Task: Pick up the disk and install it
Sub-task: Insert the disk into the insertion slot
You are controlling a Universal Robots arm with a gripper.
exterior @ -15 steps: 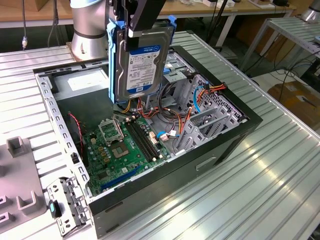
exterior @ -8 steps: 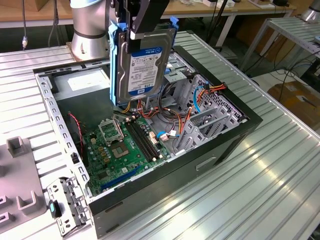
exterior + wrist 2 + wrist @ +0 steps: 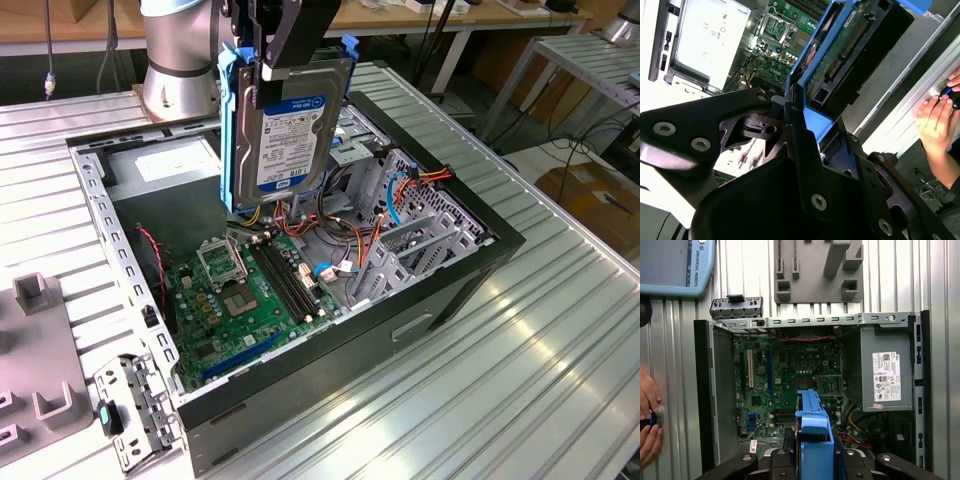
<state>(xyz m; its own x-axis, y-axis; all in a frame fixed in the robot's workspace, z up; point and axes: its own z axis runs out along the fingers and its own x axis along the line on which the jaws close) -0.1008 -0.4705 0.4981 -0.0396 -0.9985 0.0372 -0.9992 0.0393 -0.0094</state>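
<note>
The disk (image 3: 290,130), a grey metal drive with a blue-and-white label in blue carrier rails, hangs upright above the open computer case (image 3: 455,265). My gripper (image 3: 268,70) is shut on its upper edge from above. The disk is over the cables between the motherboard (image 3: 250,290) and the metal drive cage (image 3: 410,240), clear of both. In the second wrist view the disk (image 3: 840,55) sticks out past my black gripper (image 3: 800,117), circuit-board side showing. In the first wrist view the blue carrier (image 3: 813,430) rises from my gripper (image 3: 812,465) over the motherboard (image 3: 780,375).
The power supply (image 3: 885,375) fills one end of the case. A grey fixture block (image 3: 40,350) and a small metal bracket (image 3: 140,405) lie on the ribbed table beside the case. A person's hands (image 3: 935,115) rest at the table edge. The arm's base (image 3: 180,60) stands behind the case.
</note>
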